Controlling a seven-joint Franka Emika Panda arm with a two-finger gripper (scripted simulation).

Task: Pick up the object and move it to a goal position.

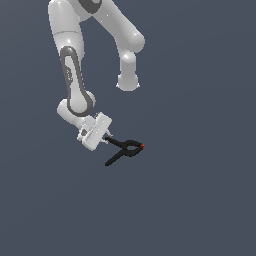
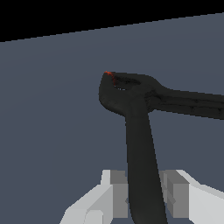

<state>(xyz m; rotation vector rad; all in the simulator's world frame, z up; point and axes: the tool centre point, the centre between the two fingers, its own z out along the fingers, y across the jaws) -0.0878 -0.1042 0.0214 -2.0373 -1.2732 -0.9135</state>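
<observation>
The object is a small black spring clamp (image 1: pixel 126 149) with a tiny red-orange tip (image 1: pixel 142 146) and two thin splayed handles. My white gripper (image 1: pixel 106 138) holds one handle at its end, on the exterior view's left of the clamp. In the wrist view the held handle of the clamp (image 2: pixel 141 148) runs up from between my grey finger pads (image 2: pixel 118 192), which press it from both sides, and my gripper (image 2: pixel 143 194) is shut on it. The clamp's other handle sticks out sideways. No goal marker shows.
A plain dark blue-grey surface (image 1: pixel 200 200) fills the exterior view; in the wrist view, black shows above its edge. The white arm (image 1: pixel 75 75) rises above the gripper, and an elbow link (image 1: pixel 128 70) hangs behind it.
</observation>
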